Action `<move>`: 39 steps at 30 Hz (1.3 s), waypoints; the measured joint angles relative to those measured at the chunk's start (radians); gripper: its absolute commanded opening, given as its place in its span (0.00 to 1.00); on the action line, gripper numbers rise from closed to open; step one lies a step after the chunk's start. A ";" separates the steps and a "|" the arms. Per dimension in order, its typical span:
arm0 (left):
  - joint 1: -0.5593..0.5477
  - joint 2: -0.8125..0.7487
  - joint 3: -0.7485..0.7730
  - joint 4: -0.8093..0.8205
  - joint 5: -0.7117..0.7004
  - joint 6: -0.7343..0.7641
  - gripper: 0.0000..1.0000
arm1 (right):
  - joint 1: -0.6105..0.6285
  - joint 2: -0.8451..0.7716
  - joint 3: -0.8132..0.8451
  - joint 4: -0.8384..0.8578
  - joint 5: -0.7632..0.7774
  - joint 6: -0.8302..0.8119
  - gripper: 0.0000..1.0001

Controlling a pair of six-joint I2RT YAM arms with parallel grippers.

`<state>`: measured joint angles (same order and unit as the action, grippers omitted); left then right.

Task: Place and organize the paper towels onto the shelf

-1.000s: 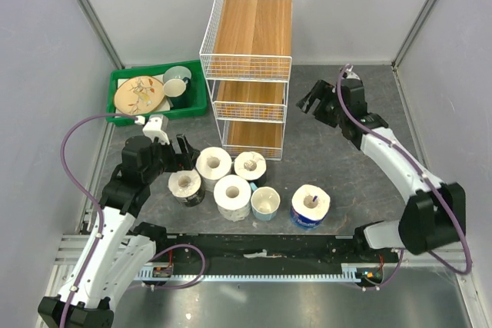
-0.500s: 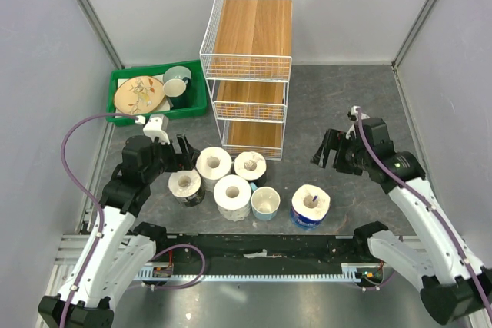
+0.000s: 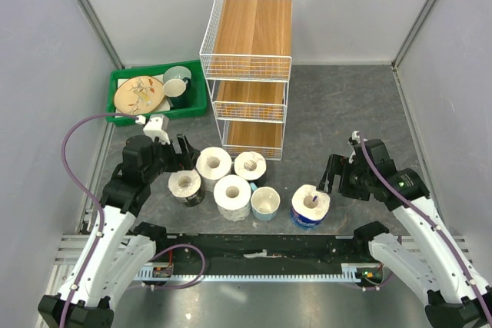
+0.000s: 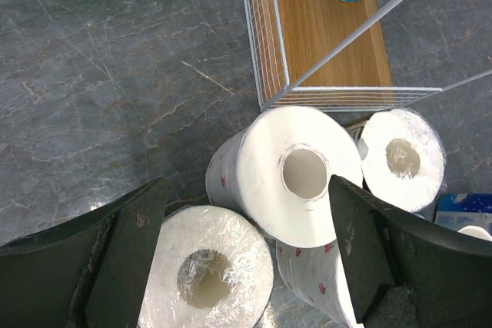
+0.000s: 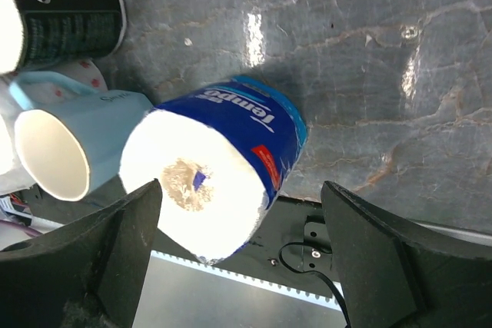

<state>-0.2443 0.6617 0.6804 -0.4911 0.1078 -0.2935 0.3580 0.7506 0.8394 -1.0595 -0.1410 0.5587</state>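
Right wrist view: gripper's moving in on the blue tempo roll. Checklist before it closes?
1. Right gripper open: ok, fingers spread.
2. Blue-wrapped roll upright, core up: ok.
3. Roll between the fingers: not yet, sitting slightly toward the cup side.
4. Gripper low enough to grip the roll's sides: cannot tell.
5. Finger room beside the pale blue cup: cannot tell, the cup stands very close to the roll.
6. Left gripper away from this grasp: ok, it is open over the other rolls.
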 measured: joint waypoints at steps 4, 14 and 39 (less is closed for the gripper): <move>0.000 0.001 0.000 0.000 0.000 0.000 0.92 | 0.012 -0.029 -0.063 0.005 -0.001 0.018 0.92; 0.000 0.006 0.000 0.000 0.000 0.000 0.92 | 0.071 -0.029 -0.115 0.064 -0.021 0.055 0.89; 0.000 0.006 0.000 0.000 0.004 -0.001 0.92 | 0.132 -0.006 -0.205 0.133 0.029 0.109 0.73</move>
<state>-0.2447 0.6678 0.6804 -0.4911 0.1116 -0.2943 0.4896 0.7441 0.6342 -0.9264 -0.1123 0.6674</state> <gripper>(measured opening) 0.927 0.751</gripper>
